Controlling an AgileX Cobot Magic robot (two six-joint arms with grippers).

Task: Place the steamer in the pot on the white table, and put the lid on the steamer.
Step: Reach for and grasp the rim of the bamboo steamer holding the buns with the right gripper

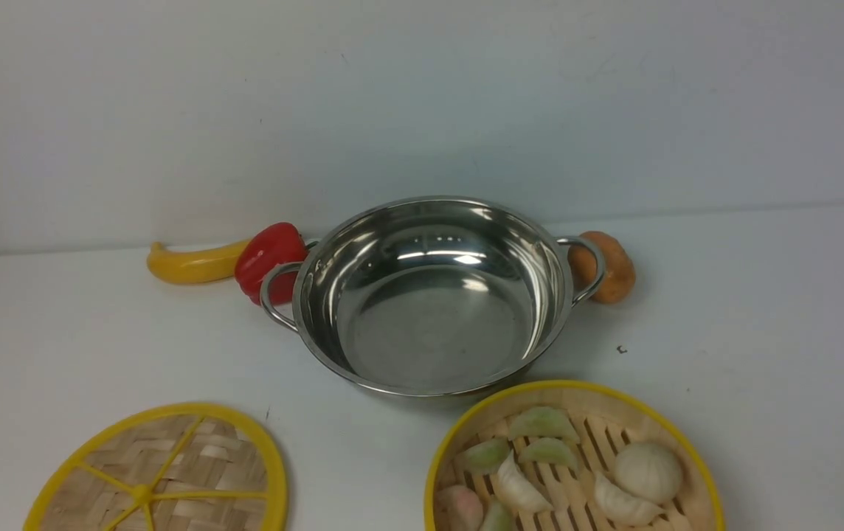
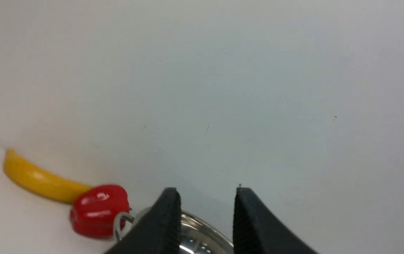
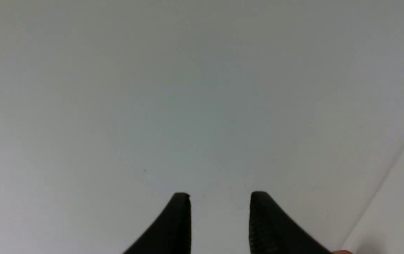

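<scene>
The steel pot (image 1: 433,295) sits empty in the middle of the white table (image 1: 761,332); its rim also shows in the left wrist view (image 2: 205,240). The steamer (image 1: 577,464), with dumplings and a bun inside, stands at the front right of the pot. The lid (image 1: 164,472) lies flat at the front left. Neither gripper shows in the front view. My left gripper (image 2: 207,197) is open and empty, raised and facing the wall above the pot. My right gripper (image 3: 220,201) is open and empty, facing the wall.
A yellow banana-shaped toy (image 1: 193,263) and a red pepper (image 1: 268,258) lie by the pot's left handle, also in the left wrist view (image 2: 99,210). A brown bun-like item (image 1: 610,267) sits behind the right handle. A white wall rises behind the table.
</scene>
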